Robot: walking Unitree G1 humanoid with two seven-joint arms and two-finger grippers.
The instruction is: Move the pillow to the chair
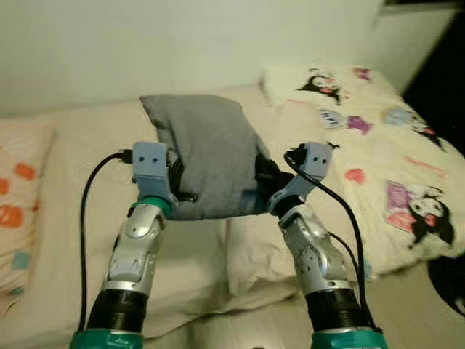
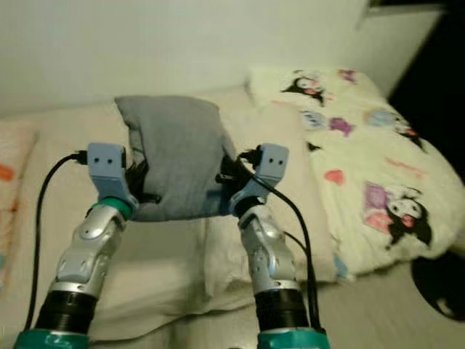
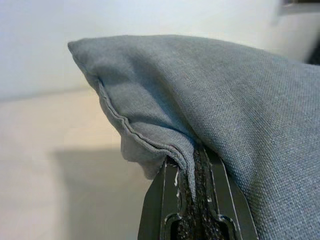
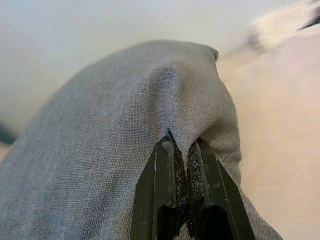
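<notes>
1. Both silver arms fill the near foreground of the eye views, reaching forward over the bed (image 1: 65, 153); black cables loop off each wrist.
2. Left end effector (image 1: 176, 190) is clamped on the left edge of the grey pillow (image 1: 211, 156); in its wrist view the fingers (image 3: 165, 200) are pinched together with the seamed edge of the fabric caught between them.
3. Right end effector (image 1: 263, 174) is clamped on the pillow's right edge; in its wrist view the fingers (image 4: 160, 200) are closed with a fold of grey cloth bunched at the tips.
4. Grey pillow hangs between the two end effectors, upright, above the cream sheet; whether its lower edge touches the bed I cannot tell.
5. Rumpled cream cloth lies on the bed just below the grey one, between the arms.
6. Cartoon-print blanket (image 1: 378, 138) covers the bed's right side; orange-patterned pillow (image 1: 18, 196) at far left; pale wall (image 1: 182, 36) behind.
</notes>
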